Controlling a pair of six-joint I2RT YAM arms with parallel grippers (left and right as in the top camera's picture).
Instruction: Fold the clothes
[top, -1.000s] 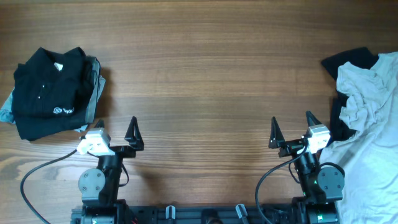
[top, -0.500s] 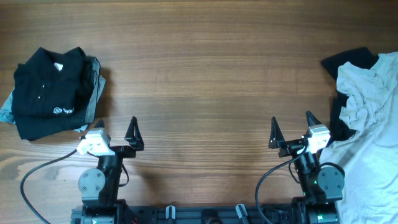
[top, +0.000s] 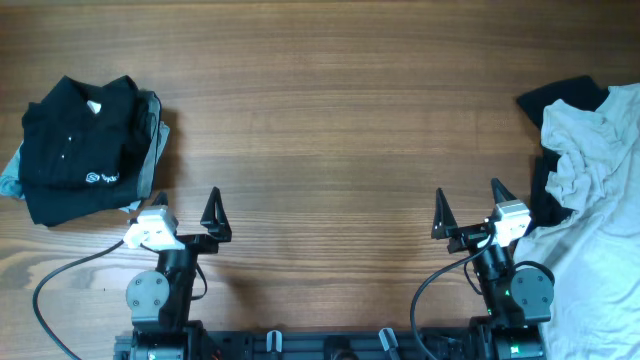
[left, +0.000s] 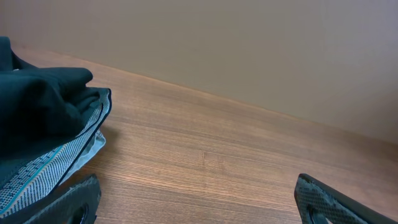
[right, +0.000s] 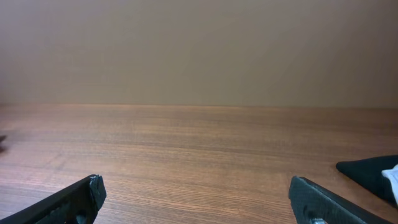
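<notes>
Worktop: wood-grain board, warm brown, long straight grain running left to right, matte finish.

Left pincer: lower left of the overhead frame, white housing with two black triangular fingers spread wide, nothing between them. In its own wrist view the left pincer shows as two dark, woven-texture tips at the bottom corners, with bare wood between.

Right pincer: lower right of the overhead frame, same build, fingers also spread wide and holding nothing. The right wrist view has the right pincer tips at the bottom corners, well apart.

Folded black garment: upper left of the overhead frame, a rough rectangle with a collar fold on top and a small white logo near its lower edge. It lies on a grey garment whose edge shows along the right side. From the left wrist the black fabric looks soft and rounded at the fold; the layer under it is a fine grey stripe with teal trim.

Cream T-shirt: right edge of the overhead frame, unfolded, thin, heavily wrinkled, running off the frame. It overlaps a second black garment, crumpled at the upper right. That garment's pointed corner shows at the right edge of the right wrist view.

Black cable loops above the wood at lower left. Plain tan wall stands behind the worktop.
</notes>
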